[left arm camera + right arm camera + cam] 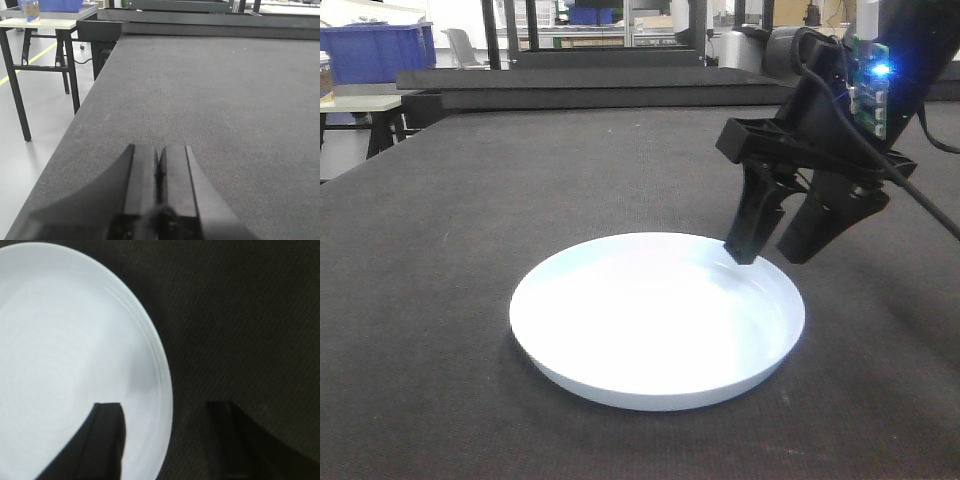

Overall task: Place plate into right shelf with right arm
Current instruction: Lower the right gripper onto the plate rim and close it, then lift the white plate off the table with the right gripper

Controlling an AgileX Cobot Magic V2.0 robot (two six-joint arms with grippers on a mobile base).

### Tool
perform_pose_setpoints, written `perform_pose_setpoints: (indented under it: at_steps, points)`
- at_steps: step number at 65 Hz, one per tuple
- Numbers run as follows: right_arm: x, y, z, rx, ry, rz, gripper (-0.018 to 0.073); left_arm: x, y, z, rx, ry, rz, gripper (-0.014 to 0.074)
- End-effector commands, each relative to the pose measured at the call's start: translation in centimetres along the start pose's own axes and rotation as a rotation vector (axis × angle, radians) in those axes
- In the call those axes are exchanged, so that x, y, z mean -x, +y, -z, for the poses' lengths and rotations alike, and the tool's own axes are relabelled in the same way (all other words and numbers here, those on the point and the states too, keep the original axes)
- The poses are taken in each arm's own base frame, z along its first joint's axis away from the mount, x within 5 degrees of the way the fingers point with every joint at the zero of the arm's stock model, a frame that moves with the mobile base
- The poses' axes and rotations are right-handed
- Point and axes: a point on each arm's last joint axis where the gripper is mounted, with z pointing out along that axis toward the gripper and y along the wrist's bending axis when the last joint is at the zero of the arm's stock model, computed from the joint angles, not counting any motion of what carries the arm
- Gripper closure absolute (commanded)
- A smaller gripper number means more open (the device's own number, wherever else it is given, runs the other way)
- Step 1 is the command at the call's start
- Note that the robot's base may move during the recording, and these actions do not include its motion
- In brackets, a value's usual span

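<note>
1. Far left in the background there's a blue bin (375,50) on a pale side table (360,102), off the bench (440,220). It might be part of the storage area, no idea tbh. I can't pick out the right shelf for sure in any of the views.
2. The left hand (159,172) has its fingers pressed together with nothing between them. It hangs low over bare bench near the left edge and the plate doesn't show in its camera at all. Doesn't look like it has any part in this.
3. The plate (657,320) lies flat and right way up on the dark cloth of the bench, roughly in the middle. It's empty.
4. The right hand (770,255) comes in from the right, tilted downward, at the plate's far right rim. Its fingers are apart. In the wrist view one finger (106,440) is over the inside of the plate and the other is outside the rim over the cloth, so the rim sits in the gap. Can't tell whether the inner tip is touching the plate or is just above it.
5. Progress, as I read it: very early. The hand looks lined up for a rim pinch, but nothing is clamped and the plate hasn't left the bench. What's left is basically everything: close on the rim, lift, carry it over to the shelf, set it in and let go.
</note>
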Motion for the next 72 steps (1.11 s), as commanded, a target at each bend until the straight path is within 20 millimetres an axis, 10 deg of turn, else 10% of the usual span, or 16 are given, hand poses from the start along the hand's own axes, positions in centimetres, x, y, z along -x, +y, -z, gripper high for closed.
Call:
perform_pose_setpoints:
  at_steps: [1, 72]
  points:
    - [1.1, 0.8, 2.0, 0.018, -0.087, 0.008, 0.0272, 0.5, 0.0, 0.0, -0.003, -0.083, 0.007, 0.0643]
    - [0.7, 0.1, -0.4, 0.03, 0.01, -0.014, 0.0314, 0.5, 0.0, 0.0, -0.003, -0.083, 0.007, 0.0643]
